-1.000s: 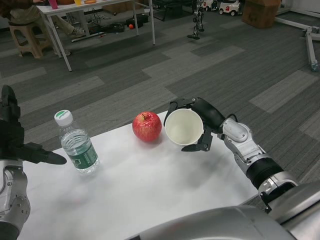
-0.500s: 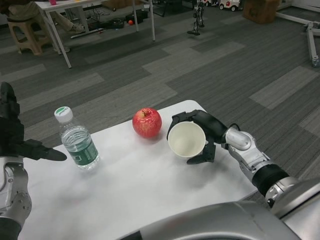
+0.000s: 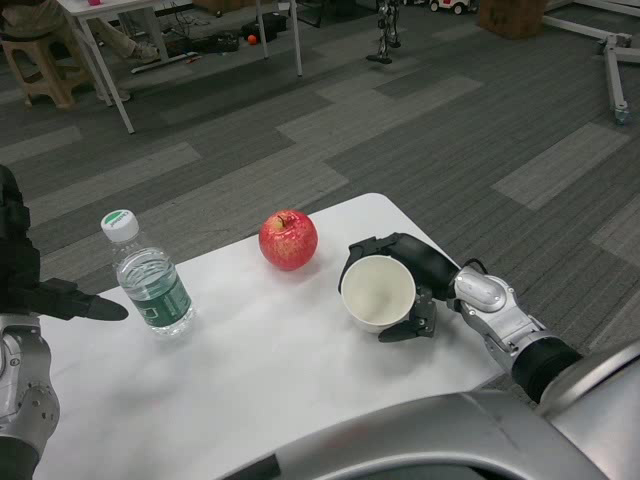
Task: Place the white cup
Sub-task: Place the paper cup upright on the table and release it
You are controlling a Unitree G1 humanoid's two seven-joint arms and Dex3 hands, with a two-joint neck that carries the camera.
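Lowered since the earlier frame, the white cup point(image 3: 378, 293) is now sitting tilted near the tabletop point(image 3: 250, 380), right of the apple point(image 3: 288, 239). The right hand point(image 3: 410, 285) is gripping it. The left hand point(image 3: 30, 290) is hovering with fingers spread beside the water bottle point(image 3: 148, 285).

You saw grey patchwork carpet point(image 3: 420, 130) beyond the table point(image 3: 250, 370), a white desk point(image 3: 110, 10) far left, perhaps a stool point(image 3: 40, 70) beside it.

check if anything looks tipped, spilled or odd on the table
Only the white cup stands out: the right hand holds it tilted, mouth toward the camera, not upright. It looks empty and nothing has spilled. The apple and the capped water bottle stand upright and look normal.
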